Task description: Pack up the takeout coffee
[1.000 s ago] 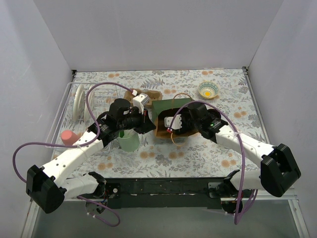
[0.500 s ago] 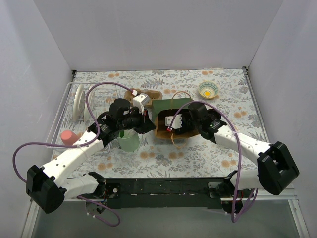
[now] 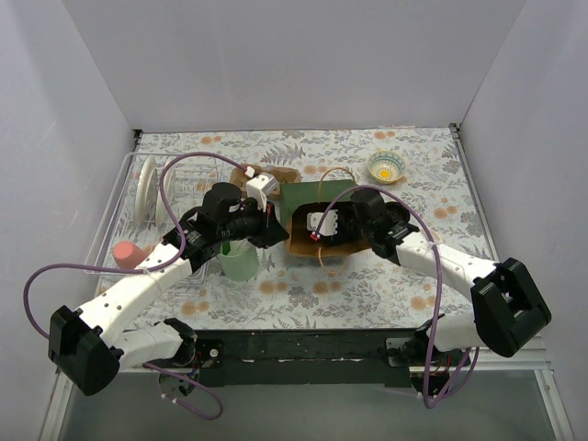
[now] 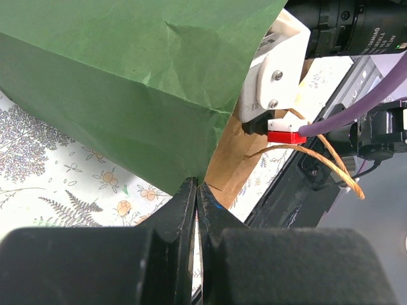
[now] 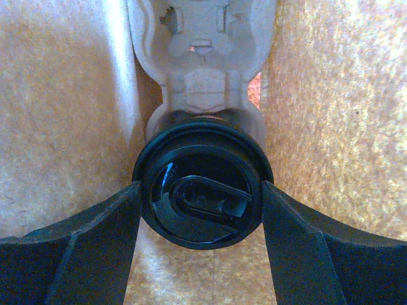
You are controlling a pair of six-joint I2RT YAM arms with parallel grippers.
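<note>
A green paper bag (image 3: 308,197) is seen from above, laid on its side at the middle of a floral table (image 3: 386,285), with its brown-lined mouth turned toward the near edge. The right gripper (image 3: 312,231) is pushed into that mouth, so its fingertips and anything between them are hidden in the overhead view.

The right wrist camera supplies what is hidden. Inside the bag, the takeout coffee (image 5: 200,198) is shown with its round black lid clamped between two dark fingers (image 5: 82,248), which are pressed against the rim from either side. Just behind the cup, deeper in the bag, a moulded pulp cup carrier (image 5: 202,76) is seen.

The left gripper (image 3: 273,230) is placed at the bag's left edge. Only the left wrist camera shows that its jaws are pressed together, pinching a corner of the green paper. A twine handle (image 4: 321,162) is seen curling out of the mouth. A mint-green cup (image 3: 240,261) is stood just left of the bag.
</note>
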